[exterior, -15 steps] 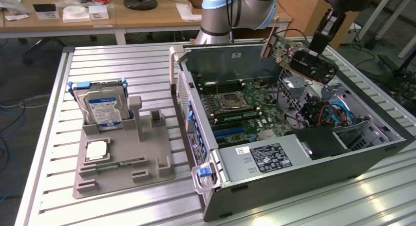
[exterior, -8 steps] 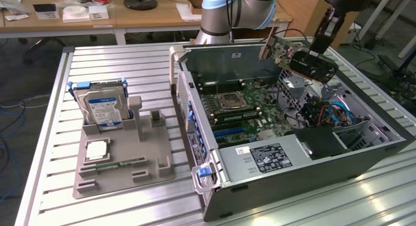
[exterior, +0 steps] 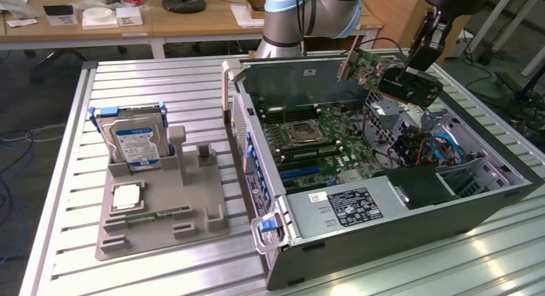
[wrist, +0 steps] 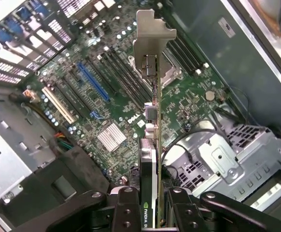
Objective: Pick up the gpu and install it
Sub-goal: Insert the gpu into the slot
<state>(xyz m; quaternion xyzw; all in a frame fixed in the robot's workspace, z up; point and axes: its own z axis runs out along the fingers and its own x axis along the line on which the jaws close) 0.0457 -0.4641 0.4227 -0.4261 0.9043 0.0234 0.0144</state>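
I hold the gpu (exterior: 374,69) in the air above the open computer case (exterior: 374,200), over its far right part. It is a green board with a black fan block and a pale metal bracket (wrist: 150,46) at its far end. My gripper (exterior: 420,59) is shut on the card's fan end. In the wrist view the gpu (wrist: 152,145) runs edge-on away from my fingers (wrist: 126,208), which clamp it from both sides. Below lies the motherboard (wrist: 111,101) with a blue slot (wrist: 93,86) and a CPU socket (exterior: 304,134).
A grey fixture tray (exterior: 153,207) stands on the slatted table at the exterior view's left, carrying an upright hard drive (exterior: 136,143) and a memory stick (exterior: 157,213). The case holds a power supply (exterior: 358,207), cables (exterior: 434,146) and a drive cage (wrist: 217,159). The arm's base (exterior: 294,22) rises behind the case.
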